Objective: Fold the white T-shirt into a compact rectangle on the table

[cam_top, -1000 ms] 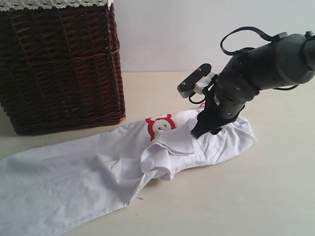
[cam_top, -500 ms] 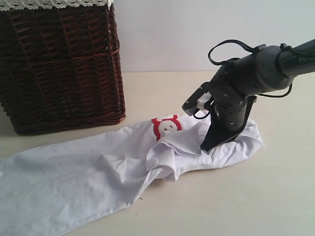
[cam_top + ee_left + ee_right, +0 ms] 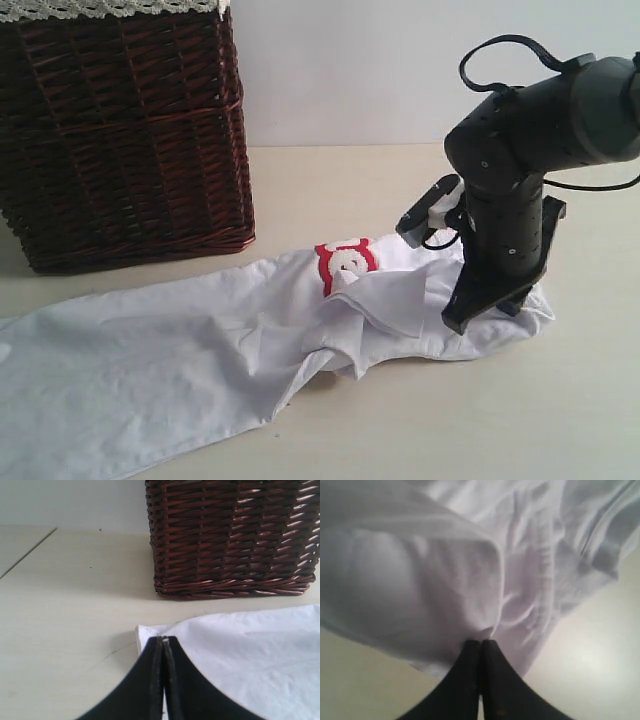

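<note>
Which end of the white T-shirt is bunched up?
The end at the right end effector, beside the red lettering, is rumpled and folded over; the other end of the white T-shirt lies spread flat on the table.

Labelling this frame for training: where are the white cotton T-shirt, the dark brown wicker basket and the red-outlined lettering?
white cotton T-shirt (image 3: 150,370): exterior view, flat spread part.
dark brown wicker basket (image 3: 130,140): exterior view, front wall.
red-outlined lettering (image 3: 345,262): exterior view, exposed patch.
</note>
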`<state>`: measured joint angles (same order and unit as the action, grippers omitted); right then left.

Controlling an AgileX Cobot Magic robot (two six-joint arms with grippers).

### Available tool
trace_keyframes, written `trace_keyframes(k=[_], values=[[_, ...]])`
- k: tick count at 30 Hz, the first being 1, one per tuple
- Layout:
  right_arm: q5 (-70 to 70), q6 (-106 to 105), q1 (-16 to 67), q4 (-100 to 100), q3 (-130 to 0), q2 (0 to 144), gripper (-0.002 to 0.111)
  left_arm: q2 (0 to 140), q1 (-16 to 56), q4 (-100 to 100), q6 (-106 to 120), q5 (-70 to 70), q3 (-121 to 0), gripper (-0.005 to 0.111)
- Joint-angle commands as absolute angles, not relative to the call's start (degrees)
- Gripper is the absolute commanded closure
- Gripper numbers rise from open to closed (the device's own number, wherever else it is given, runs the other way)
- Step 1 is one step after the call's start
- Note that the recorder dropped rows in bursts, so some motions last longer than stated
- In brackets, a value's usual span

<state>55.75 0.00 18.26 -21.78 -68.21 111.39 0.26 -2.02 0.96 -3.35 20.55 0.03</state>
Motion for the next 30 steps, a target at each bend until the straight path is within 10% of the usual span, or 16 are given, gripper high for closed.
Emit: trace_keyframes(k=[1,8,16,30], values=[[59.58,-3.55,17.98,-18.79,-66.6,108.4,0.108,0.0,-2.23,0.61,-3.23,20.14,0.0,0.107],[62.42,-6.0,17.98,-17.02,-64.27,106.99,0.106,0.0,-2.23,0.61,-3.23,20.14,0.0,0.107],[61.95,0.73,17.98,-24.11,-63.27,108.62,0.073,0.0,-2.23,0.61,-3.23,20.14,0.0,0.107],[55.8,2.64,25.94,-26.16,-63.27,100.83,0.075,0.0,-2.23,0.61,-3.23,20.14,0.0,0.107]])
